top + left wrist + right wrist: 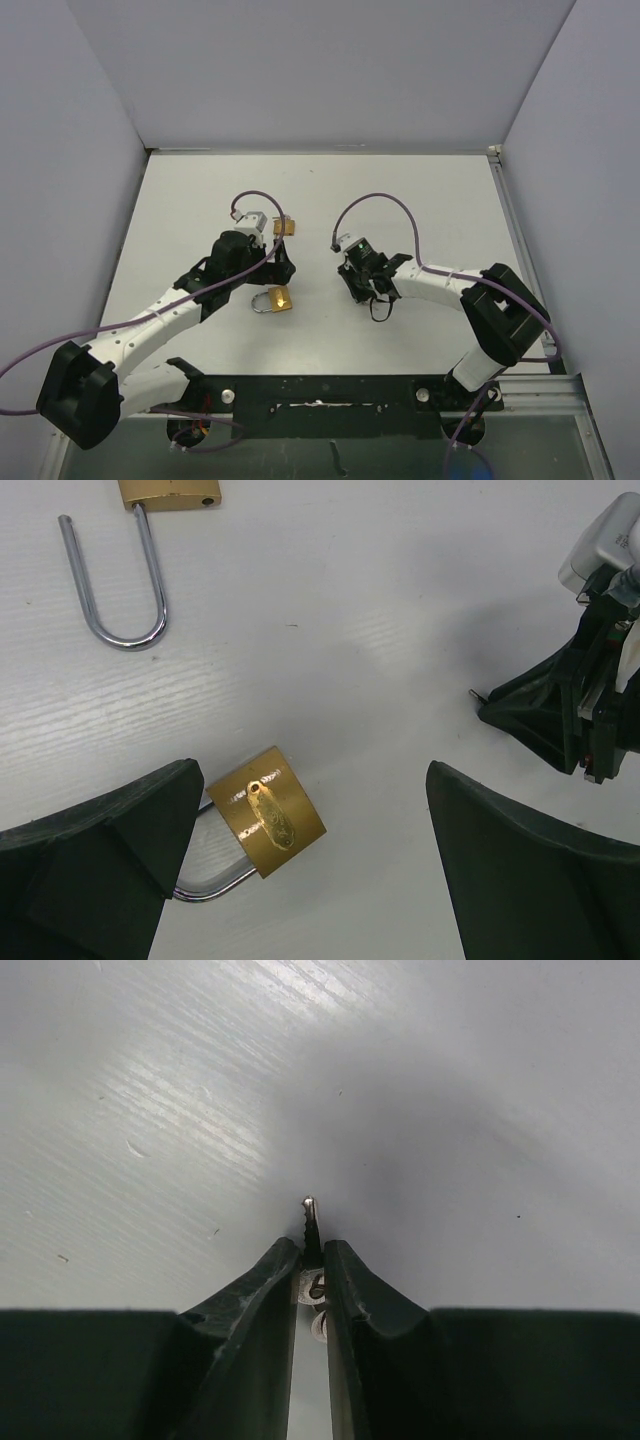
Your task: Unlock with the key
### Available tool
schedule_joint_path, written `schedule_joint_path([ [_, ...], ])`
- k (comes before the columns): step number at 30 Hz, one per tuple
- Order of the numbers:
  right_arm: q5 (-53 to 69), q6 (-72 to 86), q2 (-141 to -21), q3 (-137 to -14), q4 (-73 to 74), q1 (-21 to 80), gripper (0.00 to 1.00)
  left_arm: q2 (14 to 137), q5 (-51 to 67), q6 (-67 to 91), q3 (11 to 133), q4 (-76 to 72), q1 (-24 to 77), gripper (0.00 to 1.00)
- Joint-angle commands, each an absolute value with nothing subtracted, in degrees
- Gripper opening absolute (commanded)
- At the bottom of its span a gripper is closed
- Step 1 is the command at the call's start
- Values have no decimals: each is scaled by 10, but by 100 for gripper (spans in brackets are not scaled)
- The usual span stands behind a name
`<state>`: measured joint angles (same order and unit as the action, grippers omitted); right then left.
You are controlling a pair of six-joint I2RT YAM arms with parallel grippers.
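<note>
A brass padlock (272, 811) lies flat on the white table, keyhole face up, its steel shackle (213, 878) tucked by one finger (100, 870). My left gripper (312, 780) is open and hovers over it, the lock between the jaws and close to the left one. In the top view the padlock (279, 300) sits just in front of the left gripper (274, 268). My right gripper (311, 1250) is shut on a small silver key (311, 1218) whose toothed blade sticks out past the fingertips. The right gripper (353, 272) is to the right of the lock, apart from it.
A second brass padlock (170, 490) with its shackle (115, 580) swung open lies farther back; it also shows in the top view (287, 227). The right gripper (570, 705) shows at the right edge of the left wrist view. White walls enclose the table (420, 190).
</note>
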<state>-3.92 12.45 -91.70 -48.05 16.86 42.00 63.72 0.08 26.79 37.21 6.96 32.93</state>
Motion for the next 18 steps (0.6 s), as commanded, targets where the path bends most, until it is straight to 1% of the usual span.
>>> schedule_joint_path([
  [1,-57,118,-911,-488,196,424,17,642,-6,268,380,36,332,95],
  [2,-59,117,-910,-489,196,424,16,643,-6,268,380,36,331,96],
  [5,-61,113,-910,-493,196,427,9,642,-6,268,378,36,331,96],
  [8,-69,110,-909,-496,195,434,8,640,-5,269,376,37,331,96],
  [10,-80,108,-904,-496,191,444,4,638,-5,269,376,36,331,96],
  [18,-109,90,-858,-482,150,471,2,636,28,269,373,18,332,96],
])
